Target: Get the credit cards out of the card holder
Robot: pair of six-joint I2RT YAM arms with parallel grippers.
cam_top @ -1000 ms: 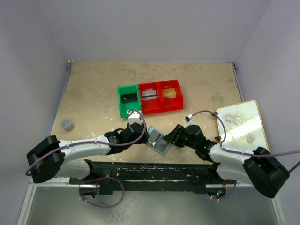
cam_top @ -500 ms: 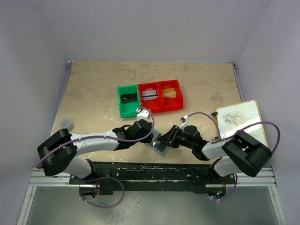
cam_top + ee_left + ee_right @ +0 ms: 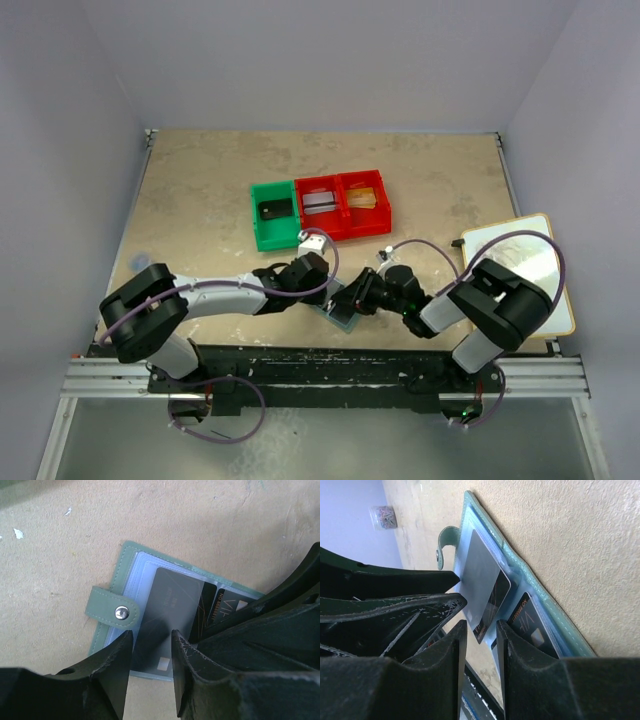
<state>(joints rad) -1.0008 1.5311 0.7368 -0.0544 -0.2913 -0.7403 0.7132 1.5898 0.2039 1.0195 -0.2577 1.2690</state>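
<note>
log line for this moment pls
card holder: lying open | dark card: partly out | left gripper: open at card | right gripper: open at card

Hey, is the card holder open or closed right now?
Open. The card holder lies spread flat, its snap tab undone, with two dark cards showing inside.

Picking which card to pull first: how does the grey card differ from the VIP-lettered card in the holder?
The grey card has a dull grey face and shows almost whole; the VIP card has pale lettering and is partly hidden. The grey card lies on the snap-tab panel, below the left gripper; the VIP card sits on the other panel. Both are dark and lie in the open card holder.
</note>
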